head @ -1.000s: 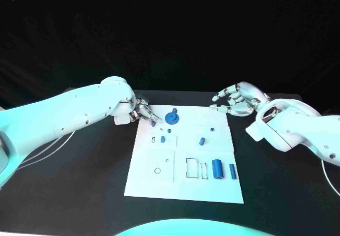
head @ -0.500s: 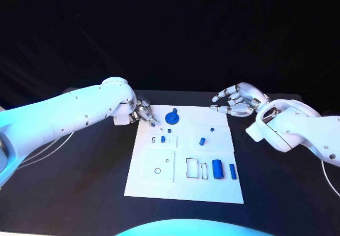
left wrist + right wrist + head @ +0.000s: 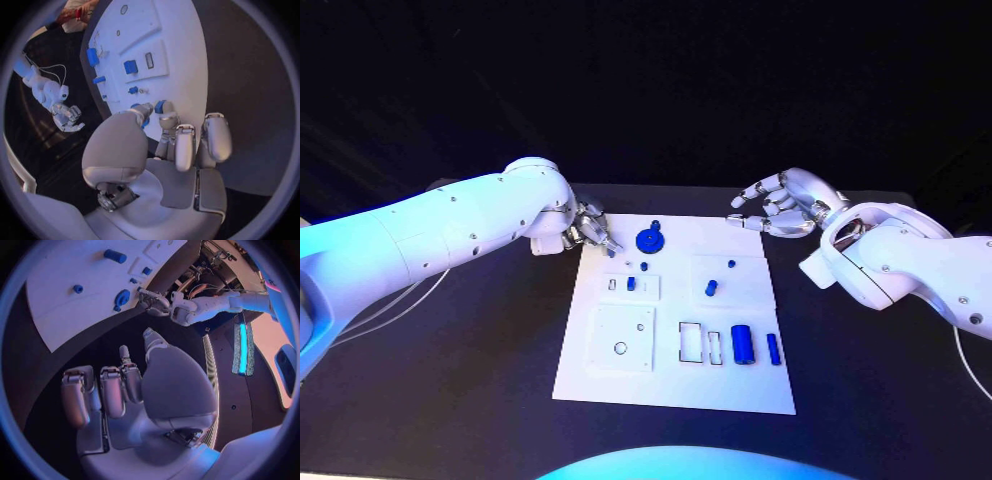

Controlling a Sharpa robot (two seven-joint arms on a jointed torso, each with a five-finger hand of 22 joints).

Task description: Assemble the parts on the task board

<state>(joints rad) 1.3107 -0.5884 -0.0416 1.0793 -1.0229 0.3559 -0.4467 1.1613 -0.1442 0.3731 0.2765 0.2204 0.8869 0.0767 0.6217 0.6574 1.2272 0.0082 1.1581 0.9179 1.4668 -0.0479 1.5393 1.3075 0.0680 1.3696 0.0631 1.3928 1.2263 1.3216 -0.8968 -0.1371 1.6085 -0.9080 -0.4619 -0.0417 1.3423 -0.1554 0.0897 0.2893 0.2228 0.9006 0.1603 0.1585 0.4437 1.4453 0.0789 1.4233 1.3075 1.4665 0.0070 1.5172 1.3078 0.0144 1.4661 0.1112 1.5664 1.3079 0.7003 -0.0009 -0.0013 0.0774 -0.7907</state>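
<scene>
Head view: left hand [image 3: 586,228] reaches over the task board's [image 3: 678,380] far left corner, fingertips at a small blue part [image 3: 159,106]; right hand [image 3: 776,207] hovers empty, fingers loosely apart.

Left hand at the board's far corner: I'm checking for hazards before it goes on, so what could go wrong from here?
The left hand has its fingertips close beside the round blue part and may knock it. A small blue piece sits at its fingertips, and whether it is gripped is unclear, so it may slip. The right hand hovers off the task board.
</scene>
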